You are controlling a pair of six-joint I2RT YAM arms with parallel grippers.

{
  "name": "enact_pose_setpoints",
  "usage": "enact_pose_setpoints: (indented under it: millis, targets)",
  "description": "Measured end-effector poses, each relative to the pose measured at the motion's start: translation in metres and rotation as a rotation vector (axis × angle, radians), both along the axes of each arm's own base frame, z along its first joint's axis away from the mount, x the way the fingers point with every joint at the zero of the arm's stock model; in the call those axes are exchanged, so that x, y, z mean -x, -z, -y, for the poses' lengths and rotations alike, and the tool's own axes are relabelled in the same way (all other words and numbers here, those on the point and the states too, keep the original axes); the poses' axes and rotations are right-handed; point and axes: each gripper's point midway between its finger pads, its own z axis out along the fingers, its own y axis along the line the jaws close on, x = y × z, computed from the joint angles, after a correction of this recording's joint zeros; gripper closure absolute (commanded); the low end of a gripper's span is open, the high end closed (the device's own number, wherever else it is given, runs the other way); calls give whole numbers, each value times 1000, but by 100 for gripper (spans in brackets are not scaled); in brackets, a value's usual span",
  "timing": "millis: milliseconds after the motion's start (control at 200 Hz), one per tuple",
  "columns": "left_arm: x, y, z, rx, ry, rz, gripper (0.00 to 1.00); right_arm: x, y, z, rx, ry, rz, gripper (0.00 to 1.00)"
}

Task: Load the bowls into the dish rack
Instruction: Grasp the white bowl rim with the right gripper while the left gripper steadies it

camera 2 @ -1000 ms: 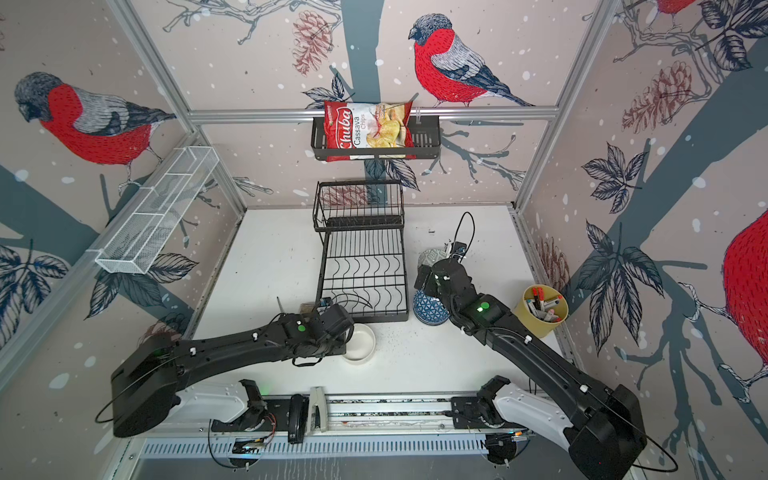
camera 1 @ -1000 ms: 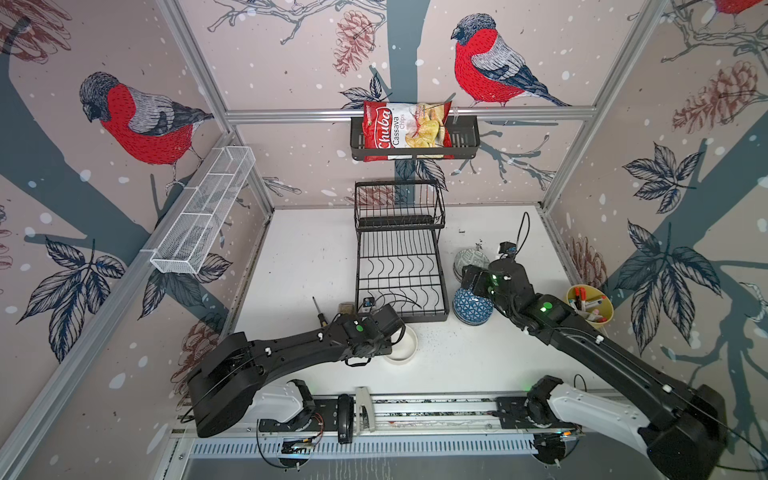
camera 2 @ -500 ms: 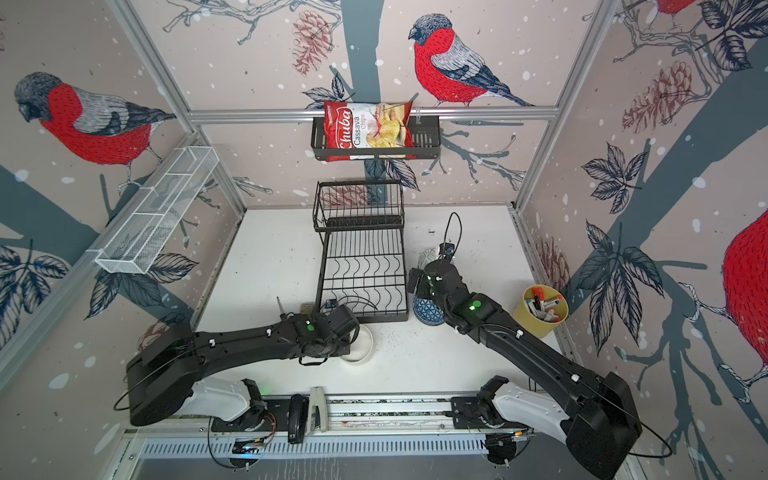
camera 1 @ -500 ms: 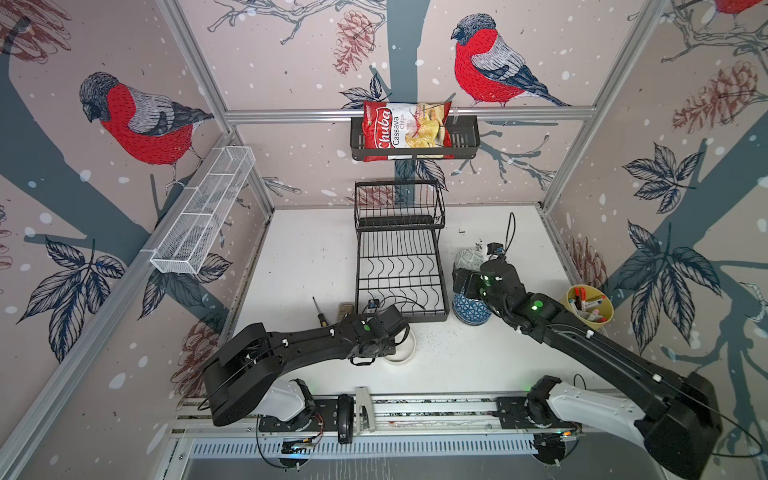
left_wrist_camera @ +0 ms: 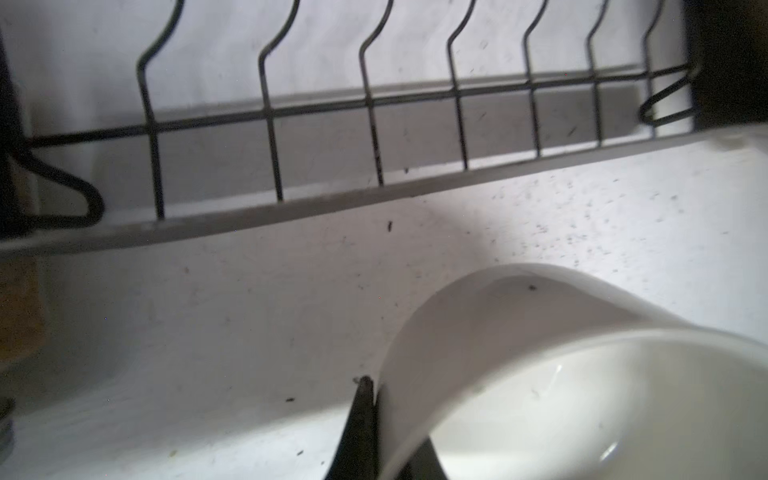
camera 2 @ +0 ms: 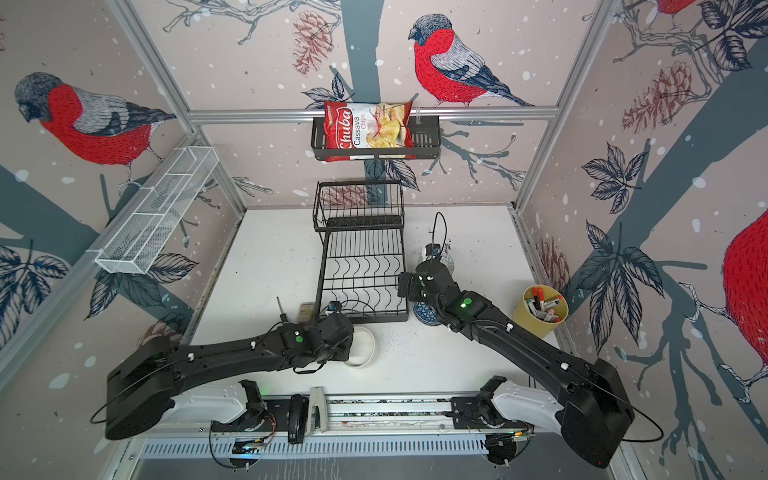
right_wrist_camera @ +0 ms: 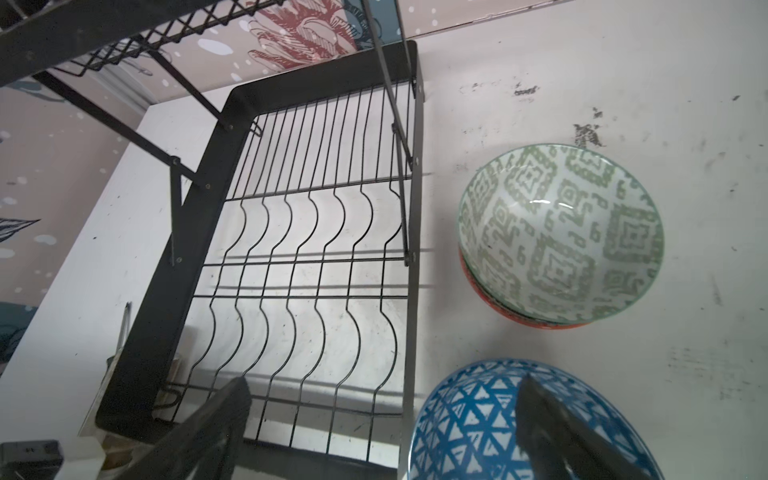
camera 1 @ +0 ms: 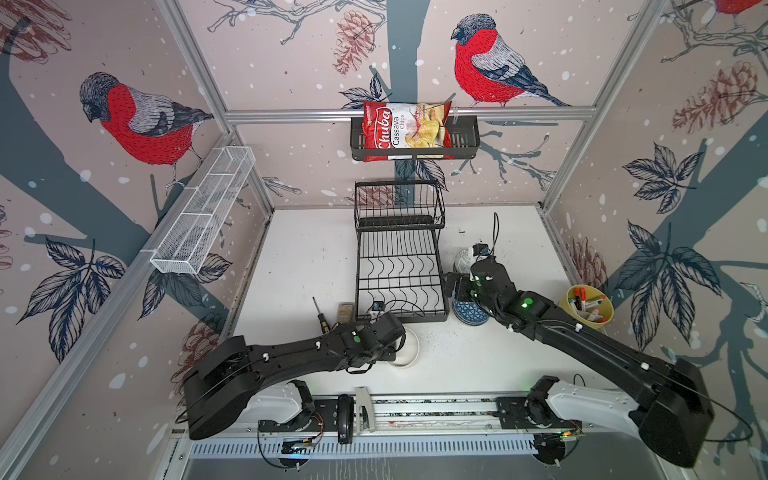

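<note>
L gripper (left_wrist_camera: 376, 415) is clamped shut on the rim of the white bowl (camera 1: 409, 353), one finger outside the wall, the other inside. Bowl is on the table (camera 1: 307, 257) just in front of the dish rack (camera 1: 399, 274); can't tell if it's off the surface yet.

R gripper (right_wrist_camera: 384, 380) is wide open and holds nothing, one finger over the blue bowl (right_wrist_camera: 469, 419), the other over the rack's lower grid. Blue bowl is just beside the rack's R front corner. Farther back, the grey-green bowl (right_wrist_camera: 561, 232) is nested on an orange-red bowl (right_wrist_camera: 498, 309).

Progress: both tiers are empty in both top views, so nothing's loaded and all bowls are left.

Vs 1 s ago: L jaws have closed on the white bowl, which is in approx the same spot. R wrist swung toward the rack and now covers more of the blue bowl.
</note>
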Motion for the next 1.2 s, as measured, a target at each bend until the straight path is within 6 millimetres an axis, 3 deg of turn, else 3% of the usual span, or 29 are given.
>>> enact_pose_setpoints:
  millis: [275,410,745,915,1201]
  targets:
    - [-20,-47,10,110,17,188,100,13,-15,-16,-75,-139,14,1]
    - [-38,-60,5,123,-8,233,100,20,-20,-25,-114,-198,12,0]
    - [-90,-61,-19,186,-99,219,100,30,-29,-46,-198,-297,7,0]
    - [-105,-64,-15,272,-84,206,100,43,-31,-73,-250,-388,-9,0]
    - [-124,-76,-8,390,-66,220,100,54,-13,-107,-235,-467,-57,3]
